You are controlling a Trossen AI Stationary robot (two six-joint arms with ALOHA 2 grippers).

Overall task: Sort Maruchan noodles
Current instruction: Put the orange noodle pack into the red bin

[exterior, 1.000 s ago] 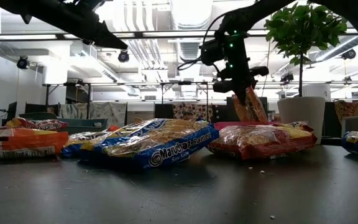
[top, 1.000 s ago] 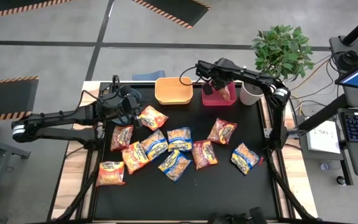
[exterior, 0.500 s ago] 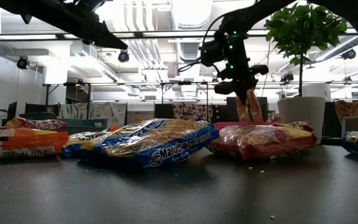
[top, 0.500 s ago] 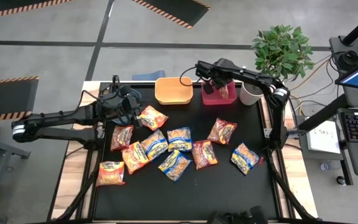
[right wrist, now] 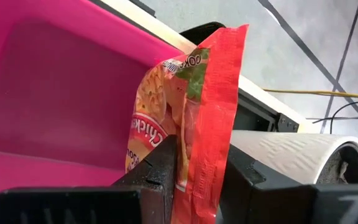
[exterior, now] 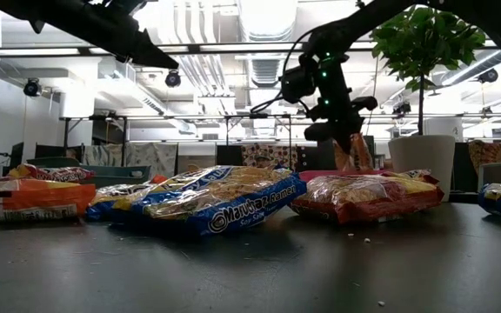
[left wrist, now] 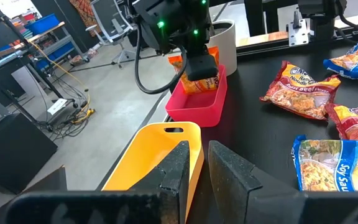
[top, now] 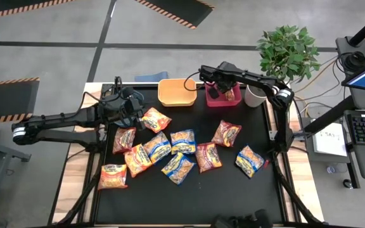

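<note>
Several Maruchan noodle packets lie flat on the black table, with red, orange or blue trim. My right gripper is over the pink bin at the far edge, shut on a red-trimmed packet that stands in the bin. The same packet shows in the left wrist view. My left gripper hovers empty at the table's far left, its fingers close together, just beside an orange packet. My right gripper pinches the packet's upper end between its two fingers, which come from above and point down. The packet hangs nearly upright below the fingers, its lower part inside the pink bin. Whether it touches the bin floor is hidden by the bin wall.
A yellow bin stands left of the pink one. A white cup and a potted plant stand to the pink bin's right. A blue bin shows beyond the far edge. The table's near strip is bare.
My right gripper has gone down a little over the pink bin with the packet. The packet has swung from tilted to nearly upright and sunk lower into the bin. The gripper stays shut on it.
</note>
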